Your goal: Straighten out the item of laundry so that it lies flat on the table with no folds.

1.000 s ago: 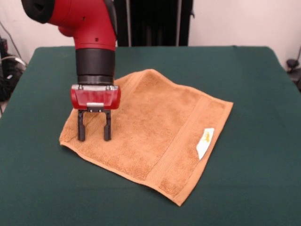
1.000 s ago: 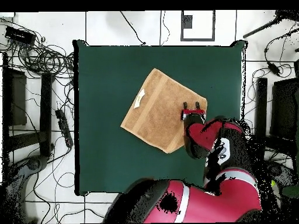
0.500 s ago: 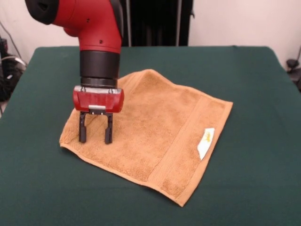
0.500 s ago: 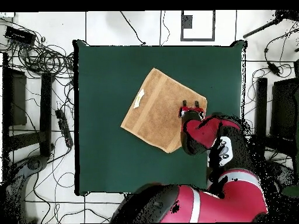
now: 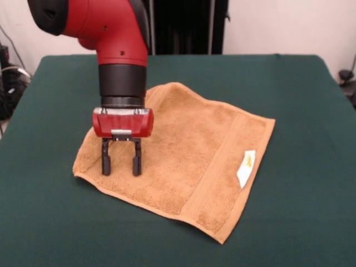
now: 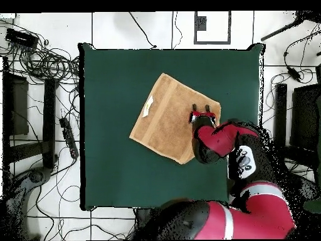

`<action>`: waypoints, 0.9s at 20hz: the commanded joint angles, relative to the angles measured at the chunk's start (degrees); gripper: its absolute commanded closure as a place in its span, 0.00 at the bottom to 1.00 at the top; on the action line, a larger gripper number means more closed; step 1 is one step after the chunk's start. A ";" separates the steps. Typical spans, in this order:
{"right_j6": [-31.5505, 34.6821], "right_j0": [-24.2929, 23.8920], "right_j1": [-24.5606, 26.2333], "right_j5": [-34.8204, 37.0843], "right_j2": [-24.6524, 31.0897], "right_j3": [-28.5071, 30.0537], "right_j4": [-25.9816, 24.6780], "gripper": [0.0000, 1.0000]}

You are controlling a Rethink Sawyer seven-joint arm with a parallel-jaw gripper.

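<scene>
In the front view, dark equipment and a few cables (image 5: 10,71) sit at the left edge against a pale wall (image 5: 278,25), and a dark upright panel (image 5: 181,25) stands behind the middle of the table (image 5: 311,167), whose plain dark green cloth fills nearly the whole picture and is much bigger than the item of laundry (image 5: 189,150). That orange-tan towel lies a little left of the table's middle, turned like a diamond, spread almost flat; its left corner looks slightly puckered and its near edge lifts a little off the cloth. The red and black arm (image 5: 111,33) comes down over the towel's left part, and the gripper (image 5: 120,166) stands upright with its two dark fingers (image 5: 105,164) spread apart, their tips at or just above the towel near its left corner; nothing is held between them. Further right, a woven border band runs along the towel's right side, and a white label with a yellow mark (image 5: 245,167) lies on that hem. In the overhead view the table (image 6: 113,176) stands on a pale tiled floor (image 6: 125,28), with tangled cables (image 6: 37,59) at one side, dark stands along both sides, and the towel (image 6: 166,119) near the middle of the green cloth.
</scene>
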 commanded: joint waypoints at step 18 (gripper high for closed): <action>-4.99 -15.10 6.83 13.03 32.76 9.36 -2.21 0.00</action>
